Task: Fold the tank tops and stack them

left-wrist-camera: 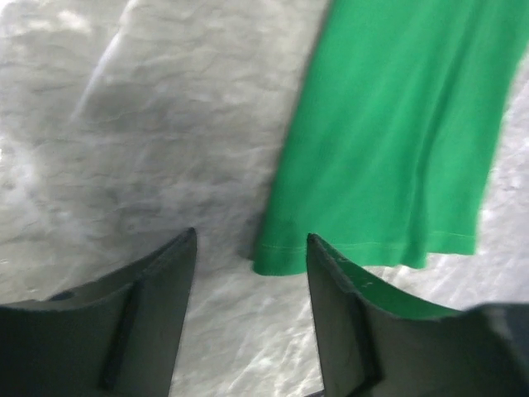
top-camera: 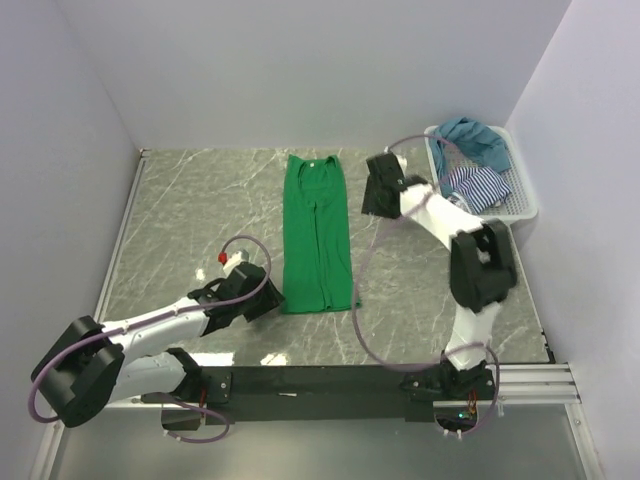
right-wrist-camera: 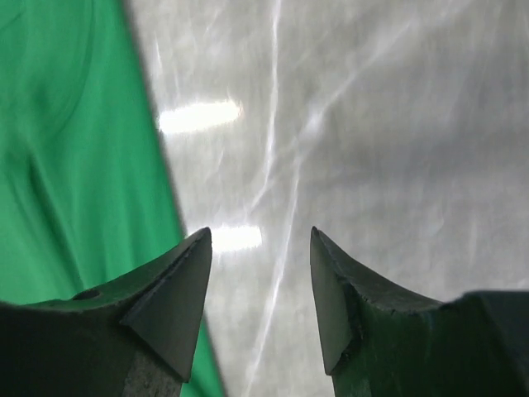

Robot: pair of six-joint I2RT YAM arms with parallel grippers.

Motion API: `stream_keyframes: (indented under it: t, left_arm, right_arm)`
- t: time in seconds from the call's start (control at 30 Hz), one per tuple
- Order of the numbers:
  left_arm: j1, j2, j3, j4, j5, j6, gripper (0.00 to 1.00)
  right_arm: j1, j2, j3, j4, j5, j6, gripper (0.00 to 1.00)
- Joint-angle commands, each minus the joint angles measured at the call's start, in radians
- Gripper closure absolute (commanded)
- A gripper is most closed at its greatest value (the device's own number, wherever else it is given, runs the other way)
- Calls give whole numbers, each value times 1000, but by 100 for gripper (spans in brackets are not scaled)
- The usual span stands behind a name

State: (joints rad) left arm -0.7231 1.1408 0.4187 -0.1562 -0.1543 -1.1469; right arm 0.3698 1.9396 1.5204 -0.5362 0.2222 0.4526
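The green tank top (top-camera: pixel 317 233) lies flat on the marble table as a long narrow strip, hem toward me. My left gripper (top-camera: pixel 268 303) is open, low beside the hem's left corner; in the left wrist view that green corner (left-wrist-camera: pixel 281 260) sits just ahead of the empty gap of that gripper (left-wrist-camera: pixel 252 240). My right gripper (top-camera: pixel 375 195) is open, just right of the top's upper part; the right wrist view shows bare table between its fingertips (right-wrist-camera: pixel 260 236) and green cloth (right-wrist-camera: pixel 74 182) to the left. The teal-blue top (top-camera: pixel 475 140) and the striped top (top-camera: pixel 478 185) lie in the basket.
A white mesh basket (top-camera: pixel 525 200) stands at the back right by the wall. White walls close in the table on the left, back and right. A small red-tipped part (top-camera: pixel 222 258) sticks up on the left arm's wrist.
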Motion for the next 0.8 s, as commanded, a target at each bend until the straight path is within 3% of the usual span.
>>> stream_keyframes:
  t: [0.0,0.17,0.37,0.53,0.77]
  left_arm:
    - [2,-18,-23,56,44,6,38]
    - [-1,-38,-46,66,58,9,34]
    - [-4,5,-49,55,47,-16,39]
    - [-44,53,-32,12,-45,-50,41]
    - [-67,88,-41,23,-65,-74,41]
  right_arm:
    - [70,-232,-283,131,-12,61,42]
    - [158,-469,-628,209,-38,141,43]
    - [247,-686,-905,301,-112,270,43]
    - [310,-746,-983,350,-106,351,43]
    - [316,-766,-1057,413,-109,394,44]
